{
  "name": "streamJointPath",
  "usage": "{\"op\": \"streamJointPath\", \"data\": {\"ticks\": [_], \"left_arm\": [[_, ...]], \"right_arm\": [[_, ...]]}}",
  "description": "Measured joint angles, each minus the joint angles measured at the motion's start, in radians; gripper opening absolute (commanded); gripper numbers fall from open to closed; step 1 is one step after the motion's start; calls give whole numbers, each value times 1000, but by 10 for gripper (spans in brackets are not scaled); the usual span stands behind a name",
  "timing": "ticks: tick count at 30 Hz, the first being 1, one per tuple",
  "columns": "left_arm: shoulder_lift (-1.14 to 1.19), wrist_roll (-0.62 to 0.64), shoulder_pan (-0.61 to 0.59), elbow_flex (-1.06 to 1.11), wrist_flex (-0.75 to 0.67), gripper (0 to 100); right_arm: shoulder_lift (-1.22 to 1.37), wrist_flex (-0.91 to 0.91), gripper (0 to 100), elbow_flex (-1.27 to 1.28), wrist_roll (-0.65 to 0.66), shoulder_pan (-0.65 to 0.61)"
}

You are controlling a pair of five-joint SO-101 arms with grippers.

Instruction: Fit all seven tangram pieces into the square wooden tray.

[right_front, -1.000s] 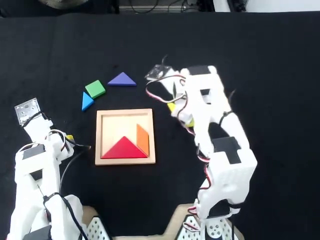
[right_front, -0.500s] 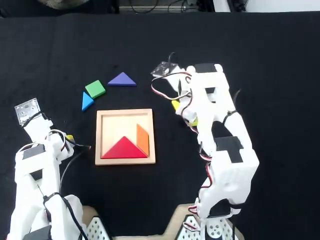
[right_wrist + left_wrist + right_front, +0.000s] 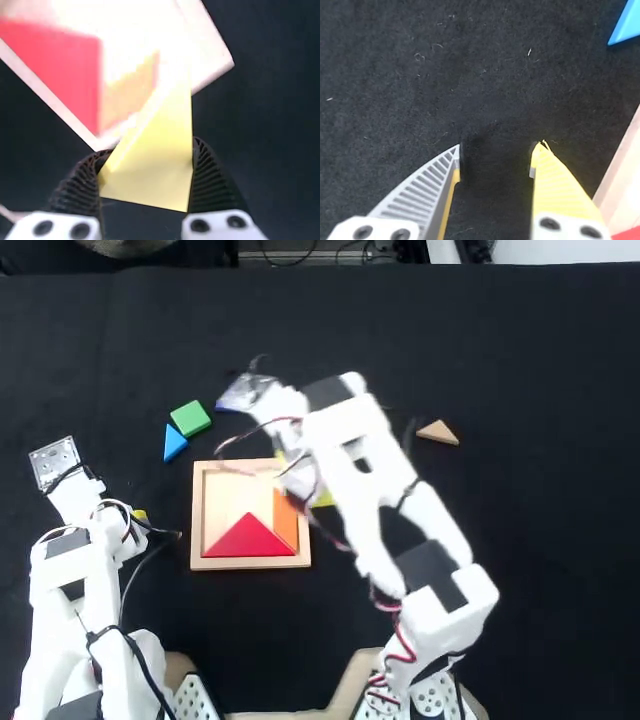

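Right wrist view: fingers (image 3: 215,185) grip yellow piece (image 3: 155,165) by tray (image 3: 212,57).

We find the tray (image 3: 250,465) near the middle of the table (image 3: 520,340). In it, the large triangle (image 3: 248,535) lies against the near wall, and a smaller piece (image 3: 287,518) sits just right of it, against the right wall. Beyond the tray's far-left corner lies the square piece (image 3: 190,418), with the small triangle (image 3: 174,443) just near-left of it. Well off to the right lies a lone triangle (image 3: 437,432). The right gripper (image 3: 152,150) hangs over the tray's right side, gripping a flat piece (image 3: 155,175). The left gripper (image 3: 495,147) sits just left of the tray.
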Motion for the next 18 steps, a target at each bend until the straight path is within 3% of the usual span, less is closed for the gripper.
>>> {"op": "streamJointPath", "data": {"ticks": [7,9,15,18], "left_arm": [[0,12,23,0,0,230],[0,49,6,0,0,230],[0,80,-2,0,0,230],[0,80,-2,0,0,230]], "right_arm": [[64,-95,11,-12,-394,-118],[91,-84,11,-54,-456,-129],[123,35,11,-158,-446,-152],[133,66,11,-163,-405,-81]]}}
